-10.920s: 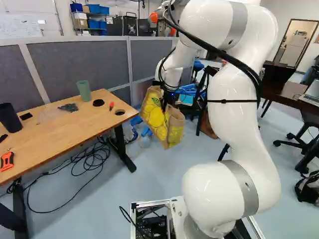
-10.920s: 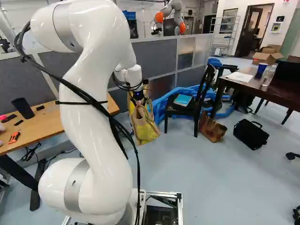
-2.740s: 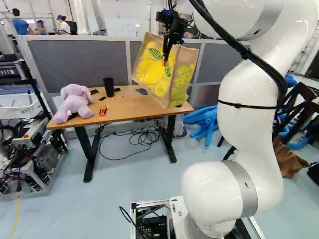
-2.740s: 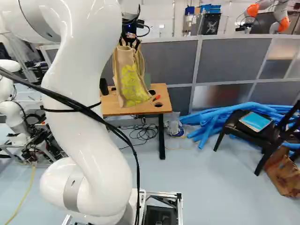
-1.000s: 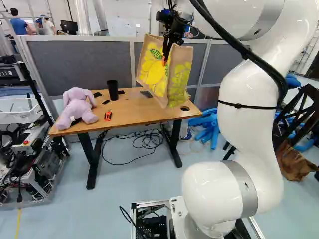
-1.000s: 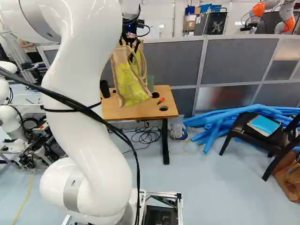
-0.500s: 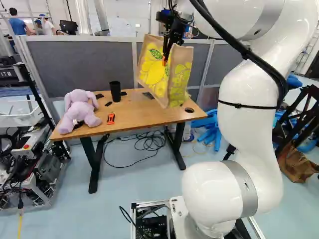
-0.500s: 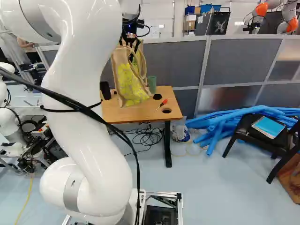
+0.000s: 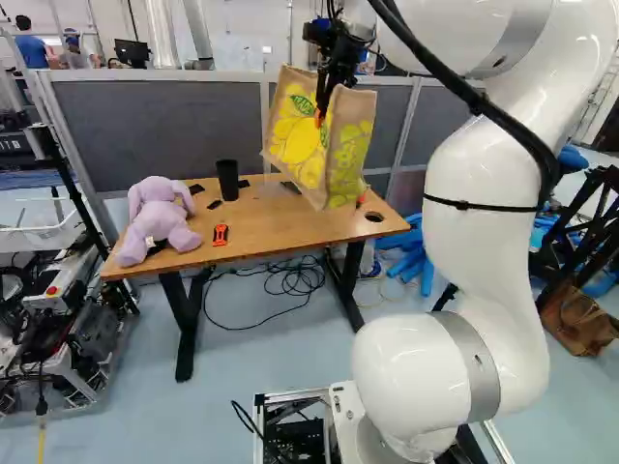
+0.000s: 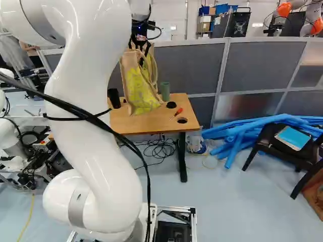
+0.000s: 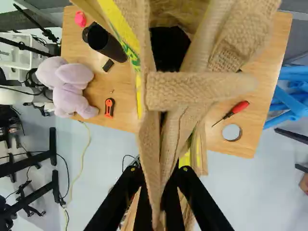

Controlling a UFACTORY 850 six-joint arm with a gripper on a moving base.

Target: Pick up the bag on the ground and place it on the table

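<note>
From the left base view, the bag (image 9: 314,145) is up in the air, tilted, hung from the hand (image 9: 320,112). It shows against the right half of the wooden surface (image 9: 280,227); I can't tell from here whether its bottom touches. A purple plush toy (image 9: 160,220) lies at the surface's left end, with the black cup (image 9: 228,181) further along and an orange cutter (image 9: 221,235) nearer the front edge. Black cables (image 9: 295,280) lie looped on the floor underneath, and a cart (image 9: 68,358) full of gear stands at the left. A grey partition (image 9: 179,130) runs behind it all.

In the right base view, the bag hangs below the hand, just beside the arm, with its loops up top. To its right on the surface are a green cup (image 10: 165,91) and a red-handled screwdriver (image 10: 176,113). Past that, blue tubes (image 10: 237,136) are heaped on the floor by a black chair (image 10: 277,148) carrying a blue book (image 10: 292,137). Another robot (image 10: 285,9) shows beyond the partition.

In the wrist view, the hand is clamped on the bag's woven cloth, pinched between its two fingers (image 11: 121,198). The bag spreads ahead of them, with the plush toy, cutter and black cup to one side, and the screwdriver and a round hole (image 11: 232,133) to the other. A small pink thing (image 11: 80,19) sits near the black cup.
</note>
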